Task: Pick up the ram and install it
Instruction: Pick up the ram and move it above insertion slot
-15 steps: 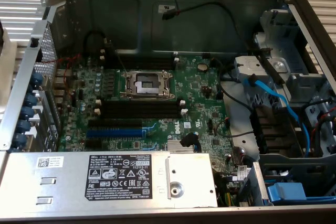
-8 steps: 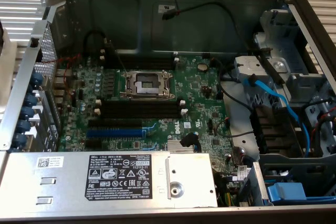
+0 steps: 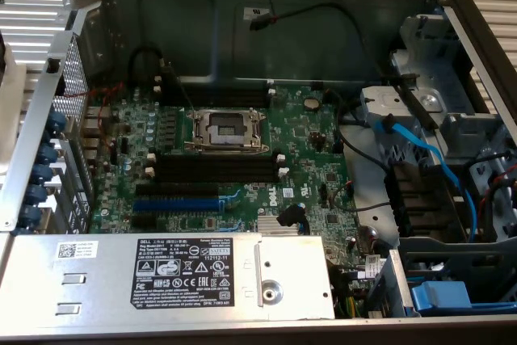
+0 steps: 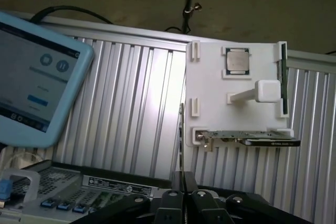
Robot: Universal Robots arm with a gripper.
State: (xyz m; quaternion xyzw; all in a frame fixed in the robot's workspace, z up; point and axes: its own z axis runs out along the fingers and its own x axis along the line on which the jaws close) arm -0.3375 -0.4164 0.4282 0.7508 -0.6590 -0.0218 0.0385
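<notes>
Pincer [image 4: 185, 187] hovering nearly closed, holding a ram stick; another [image 4: 284, 77] sitting in white holder [image 4: 210, 77]; memory slots [image 3: 214, 169] standing empty.

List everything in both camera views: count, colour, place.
open metal computer case: one, grey, on ribbed metal table
flat green motherboard: one, green, inside case
long black memory slots: several, black, beside empty processor socket
blue expansion slot: one, blue, beside memory slots
metal power supply box: one, grey, next to motherboard
white plastic holder: one, white, on table
long thin dark green ram sticks: two, green, one at holder's edge, one in gripper
square silver processor chip: one, silver, in holder
light blue tablet: one, blue, apart from holder
gripper: one, black, near case
</notes>
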